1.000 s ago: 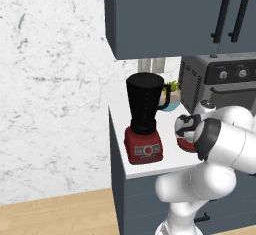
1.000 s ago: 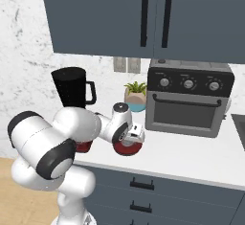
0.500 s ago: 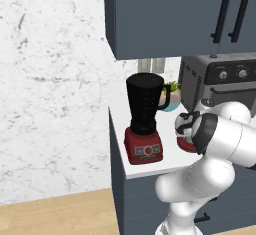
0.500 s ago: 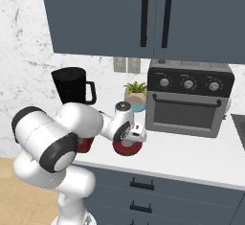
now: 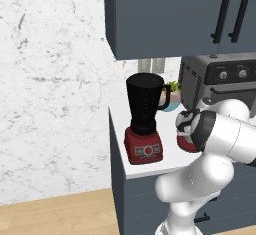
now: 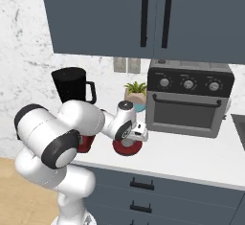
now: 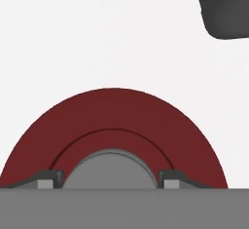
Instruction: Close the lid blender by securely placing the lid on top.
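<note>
The blender (image 5: 145,109) stands at the counter's left end, a black jar with an uncovered rim on a red base; it shows behind my arm as blender (image 6: 72,85). The lid (image 7: 112,111), a flat red disc with a grey knob, lies on the white counter to the blender's right, seen as lid (image 6: 127,148) and lid (image 5: 188,144). My gripper (image 7: 111,180) points straight down at it, also seen as gripper (image 6: 131,140). Its fingertips (image 7: 46,180) stand low on either side of the knob, close to it, jaws still parted. The lid rests flat.
A dark grey toaster oven (image 6: 189,104) stands right of the lid, its dark corner (image 7: 223,9) near the gripper. A small potted plant (image 6: 136,92) sits at the back against the wall. Dark cabinets (image 6: 143,13) hang overhead. The counter edge (image 5: 150,169) runs just in front.
The jaws have narrowed toward the lid's knob. My arm has visibly shifted; the lid has stayed put.
</note>
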Robot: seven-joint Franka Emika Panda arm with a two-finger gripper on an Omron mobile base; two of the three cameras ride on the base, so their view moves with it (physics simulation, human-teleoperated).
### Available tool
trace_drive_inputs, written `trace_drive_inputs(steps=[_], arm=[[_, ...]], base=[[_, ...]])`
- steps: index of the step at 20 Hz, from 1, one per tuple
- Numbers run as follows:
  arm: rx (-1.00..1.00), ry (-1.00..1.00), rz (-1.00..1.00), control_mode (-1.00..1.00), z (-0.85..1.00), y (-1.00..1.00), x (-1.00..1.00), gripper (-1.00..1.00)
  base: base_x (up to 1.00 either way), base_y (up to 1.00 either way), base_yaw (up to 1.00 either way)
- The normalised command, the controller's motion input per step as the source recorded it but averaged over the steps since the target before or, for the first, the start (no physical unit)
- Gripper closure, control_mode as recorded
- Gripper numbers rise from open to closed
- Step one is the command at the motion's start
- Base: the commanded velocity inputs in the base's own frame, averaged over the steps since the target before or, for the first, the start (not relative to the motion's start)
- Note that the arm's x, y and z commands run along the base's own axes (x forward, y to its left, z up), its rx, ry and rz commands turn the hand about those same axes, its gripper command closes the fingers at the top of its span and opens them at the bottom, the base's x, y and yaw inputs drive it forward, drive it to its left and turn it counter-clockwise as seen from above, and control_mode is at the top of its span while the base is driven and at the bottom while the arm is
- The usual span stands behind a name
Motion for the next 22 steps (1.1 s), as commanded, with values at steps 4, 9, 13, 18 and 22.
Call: trace_drive_inputs(steps=[4, 9, 13, 18, 22], arm=[[0.0, 0.0, 0.0, -1.0, 0.0, 0.0, 0.0, 1.0], [0.0, 0.0, 0.0, -1.0, 0.0, 0.0, 0.0, 1.0], [0.0, 0.0, 0.0, -1.0, 0.13, 0.0, -0.07, 1.0], [0.0, -0.04, 0.0, -1.0, 0.62, 0.0, -0.25, 1.0], [0.0, -0.06, 0.0, -1.0, 0.89, 0.0, -0.31, 1.0]], base=[[0.0, 0.0, 0.0], [0.0, 0.0, 0.0], [0.0, 0.0, 0.0], [0.0, 0.0, 0.0], [0.0, 0.0, 0.0]])
